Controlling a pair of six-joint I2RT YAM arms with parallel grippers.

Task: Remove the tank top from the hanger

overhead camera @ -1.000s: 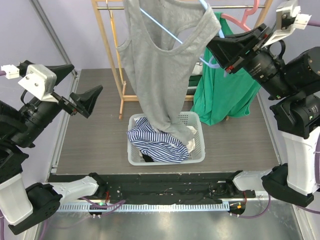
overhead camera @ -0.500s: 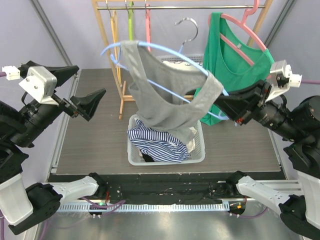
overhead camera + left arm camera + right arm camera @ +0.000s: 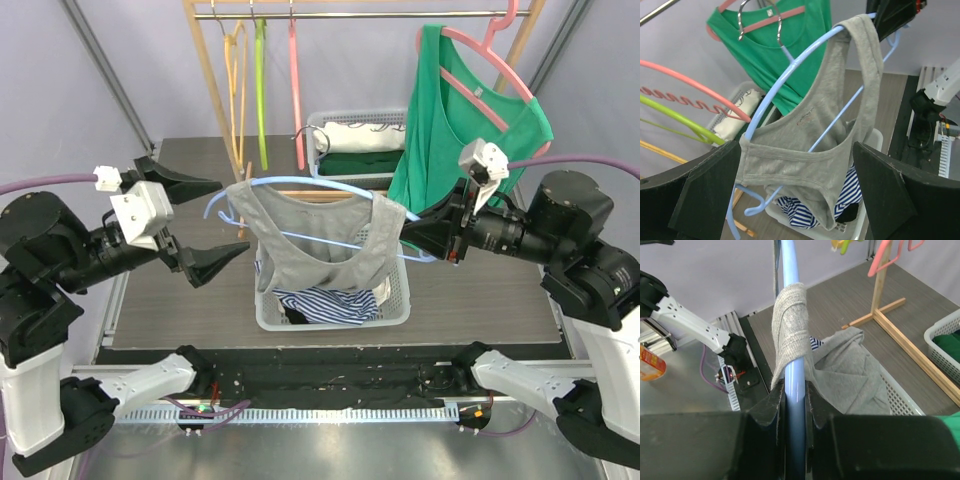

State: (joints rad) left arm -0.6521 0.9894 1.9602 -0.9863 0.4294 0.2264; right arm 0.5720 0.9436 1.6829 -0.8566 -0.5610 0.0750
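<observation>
Hanger [image 3: 300,181] off rail now, swung down flat over basket [image 3: 396,300] toward table's near edge. Right gripper [image 3: 420,238] pinched tight on hanger's end. Tank top [image 3: 320,250] still draped on it, hem in basket. Left gripper [image 3: 233,218] wide open, empty, moved in beside other strap. Looks ready to peel.

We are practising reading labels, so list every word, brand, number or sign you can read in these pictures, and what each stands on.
No text is legible in any view.
Gray tank top: small reddish print below the neckline, too small to read.
Orange object at the right wrist view's left edge: too blurred to read.
Blue hanger: no marking shows.
</observation>
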